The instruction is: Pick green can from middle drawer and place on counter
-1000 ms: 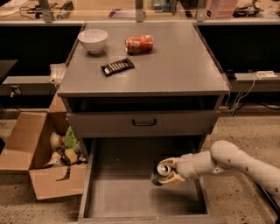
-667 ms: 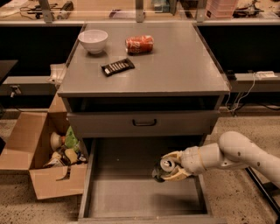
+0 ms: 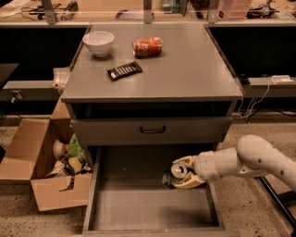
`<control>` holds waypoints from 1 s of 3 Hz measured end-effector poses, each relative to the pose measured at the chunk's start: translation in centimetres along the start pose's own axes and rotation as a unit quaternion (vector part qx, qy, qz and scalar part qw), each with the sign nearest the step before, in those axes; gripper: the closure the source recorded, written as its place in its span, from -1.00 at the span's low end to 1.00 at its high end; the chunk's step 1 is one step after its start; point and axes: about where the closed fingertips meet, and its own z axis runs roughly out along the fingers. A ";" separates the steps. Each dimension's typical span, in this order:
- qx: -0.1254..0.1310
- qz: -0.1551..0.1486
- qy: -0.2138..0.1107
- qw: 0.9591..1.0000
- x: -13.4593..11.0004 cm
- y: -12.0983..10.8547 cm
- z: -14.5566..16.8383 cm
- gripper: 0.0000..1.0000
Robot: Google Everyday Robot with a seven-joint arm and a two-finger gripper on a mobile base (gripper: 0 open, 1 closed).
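Note:
The green can (image 3: 175, 174) with its silver top sits tilted in my gripper (image 3: 184, 172), held a little above the floor of the open middle drawer (image 3: 138, 203), at its right side. The gripper's pale fingers (image 3: 189, 183) are closed around the can. My white arm (image 3: 249, 159) reaches in from the right. The grey counter (image 3: 185, 69) is above, with a closed drawer front and black handle (image 3: 152, 130) between it and the open drawer.
On the counter lie a white bowl (image 3: 98, 42), a red-orange can on its side (image 3: 147, 46) and a dark snack packet (image 3: 124, 71). An open cardboard box of items (image 3: 51, 171) stands on the floor at the left. A wooden bench (image 3: 148, 11) runs behind.
The gripper with the green can has risen and shifted slightly right and up inside the drawer; the arm has drawn upward with it.

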 end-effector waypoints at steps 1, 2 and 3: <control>0.023 -0.023 0.009 0.999 -4.7 0.0 -3.8 1.00; 0.050 -0.049 0.049 0.996 -10.7 -0.9 -7.9 1.00; 0.051 -0.048 0.047 0.996 -10.8 -1.0 -7.9 1.00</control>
